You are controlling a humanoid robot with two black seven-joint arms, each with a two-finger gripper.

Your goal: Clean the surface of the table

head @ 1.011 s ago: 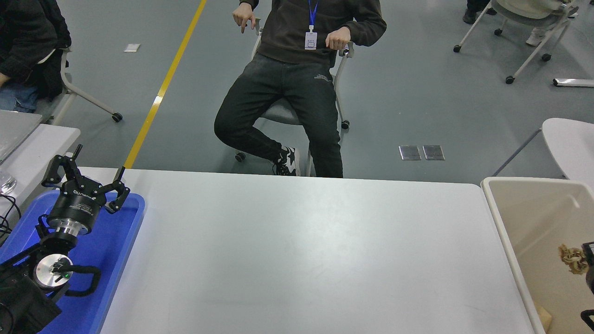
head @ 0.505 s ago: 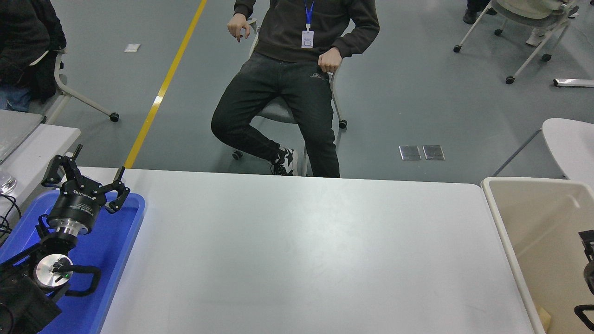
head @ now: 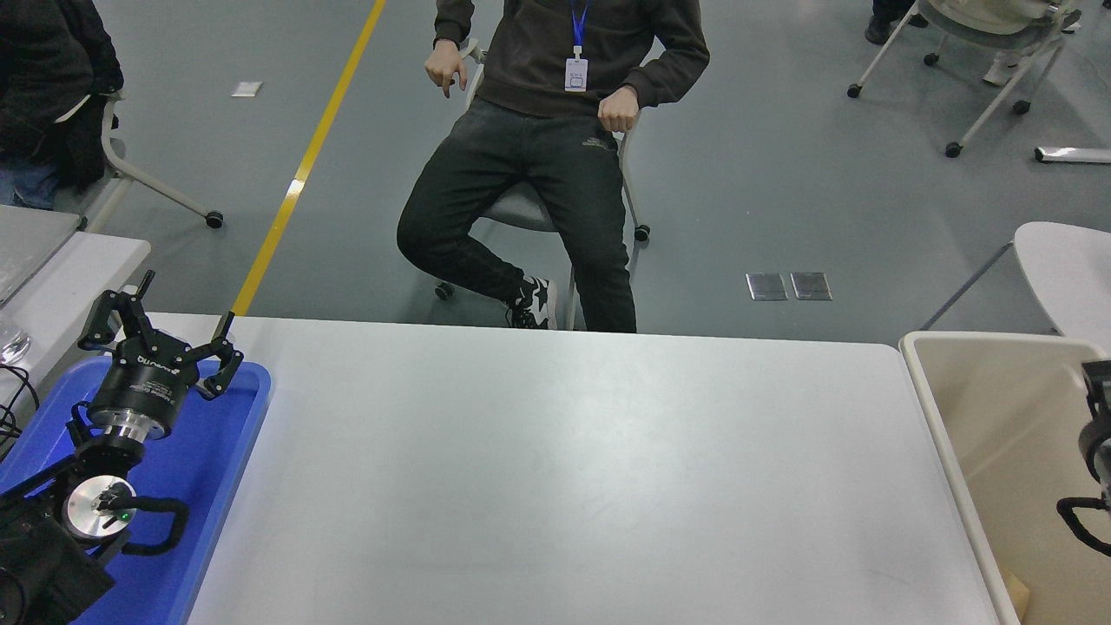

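**Two arms, one busy over the bin**

Right gripper [head: 1095,408] sits at the right edge, mostly cut off, so I can't tell its state. Under it is one beige bin [head: 946,417]. The table surface [head: 573,469] spreads out to its left. Far across, the left gripper [head: 161,334] is parked, fingers spread, over one blue tray [head: 234,451].
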